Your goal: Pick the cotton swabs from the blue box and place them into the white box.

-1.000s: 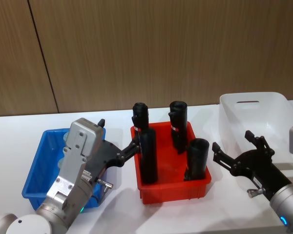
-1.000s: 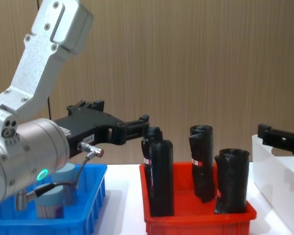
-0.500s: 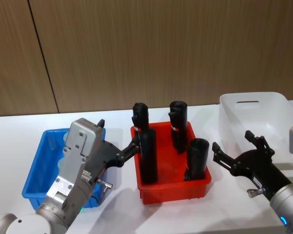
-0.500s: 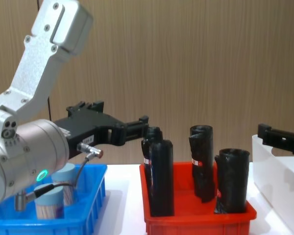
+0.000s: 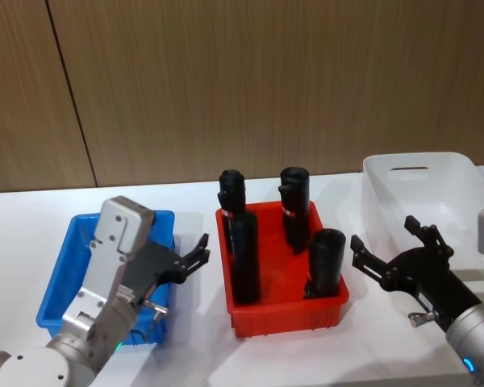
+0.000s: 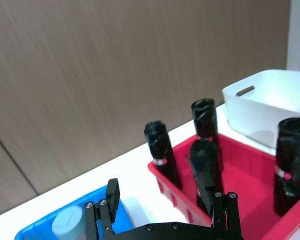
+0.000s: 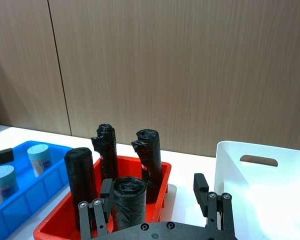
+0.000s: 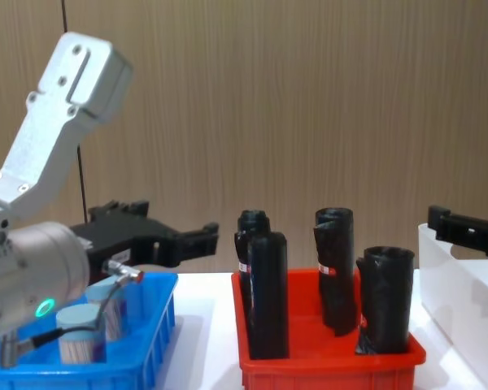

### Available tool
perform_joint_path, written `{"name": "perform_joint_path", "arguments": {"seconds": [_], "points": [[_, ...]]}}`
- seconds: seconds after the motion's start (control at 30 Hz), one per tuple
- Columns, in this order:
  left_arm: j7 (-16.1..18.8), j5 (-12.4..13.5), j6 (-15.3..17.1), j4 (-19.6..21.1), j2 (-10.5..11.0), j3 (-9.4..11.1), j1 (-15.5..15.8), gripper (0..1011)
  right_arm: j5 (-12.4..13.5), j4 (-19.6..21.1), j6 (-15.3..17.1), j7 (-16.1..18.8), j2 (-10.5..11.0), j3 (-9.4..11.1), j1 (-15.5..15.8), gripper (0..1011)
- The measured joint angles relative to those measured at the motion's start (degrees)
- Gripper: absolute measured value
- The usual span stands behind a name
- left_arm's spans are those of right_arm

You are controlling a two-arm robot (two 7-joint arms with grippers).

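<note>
Nearest us, the left gripper [image 5: 198, 250] hangs with its fingers spread apart and nothing between them. The cotton swabs [image 8: 86, 338] are not ahead of those tips but below and behind them, back under the wrist, standing in the blue box [image 5: 71, 243]. That's the trouble as I read it: to get at a tub the fingers must turn down and back, and they could clip the ribbed wall or tip one tub into the other. Just ahead of the fingertips stand the black rolls [image 5: 244, 256] in the red bin [image 5: 284, 319], tall enough to catch a swab carried low across them. The right gripper [image 5: 383, 231] has its fingers parted too, empty, with the white box [image 5: 461, 172] beyond its tips. From the head the left arm covers the tubs; I count two, but more may hide, and the white box's floor is only partly seen.
</note>
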State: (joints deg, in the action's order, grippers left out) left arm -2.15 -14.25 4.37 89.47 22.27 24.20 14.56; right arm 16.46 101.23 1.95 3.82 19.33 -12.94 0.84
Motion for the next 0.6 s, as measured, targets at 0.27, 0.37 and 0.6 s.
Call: {"name": "perform_joint_path", "arguments": {"seconds": [0.27, 0.37, 0.6], "points": [[1.5, -3.3, 3.1, -0.8, 0.7, -1.3, -0.2, 1004, 0.0, 0.0, 0.0, 0.0, 0.0, 0.0, 0.0, 1002], [2.5, -4.8, 4.4, -1.1, 1.0, -2.0, -0.5, 1004, 0.0, 0.0, 0.0, 0.0, 0.0, 0.0, 0.0, 1002], [5.1, -8.2, 6.5, -1.7, 1.6, -3.2, -1.0, 1004, 0.0, 0.0, 0.0, 0.0, 0.0, 0.0, 0.0, 1001]]}}
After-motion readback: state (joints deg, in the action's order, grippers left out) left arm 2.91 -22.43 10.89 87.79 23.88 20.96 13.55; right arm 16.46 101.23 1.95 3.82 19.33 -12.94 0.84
